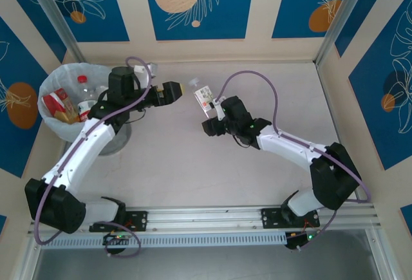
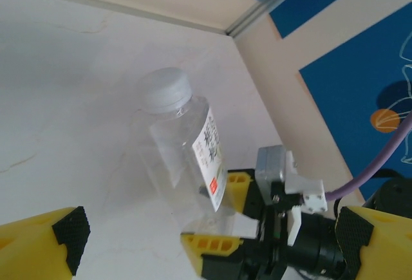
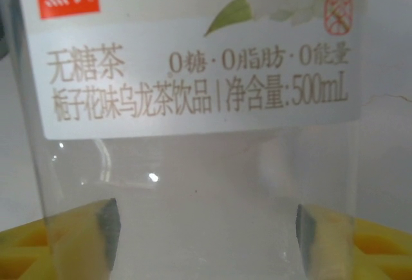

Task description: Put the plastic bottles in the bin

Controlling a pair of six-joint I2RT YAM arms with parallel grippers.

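Note:
A clear plastic bottle (image 1: 203,96) with a white label and a pale cap is held off the table, with my right gripper (image 1: 211,110) shut on its lower body. In the right wrist view the bottle (image 3: 193,67) spans the gap between both yellow fingers (image 3: 106,232). My left gripper (image 1: 183,91) is open, a short way left of the bottle's cap and pointing at it. In the left wrist view the bottle (image 2: 180,151) tilts up out of the right gripper (image 2: 222,219), beyond my own wide-apart left gripper (image 2: 212,238). The bin (image 1: 71,69) stands at the far left with several bottles (image 1: 61,107) inside.
The left arm's forearm passes just in front of the bin. Walls with metal corner posts (image 1: 335,19) close the table at the back and both sides. A purple cable (image 1: 257,77) loops above the right arm.

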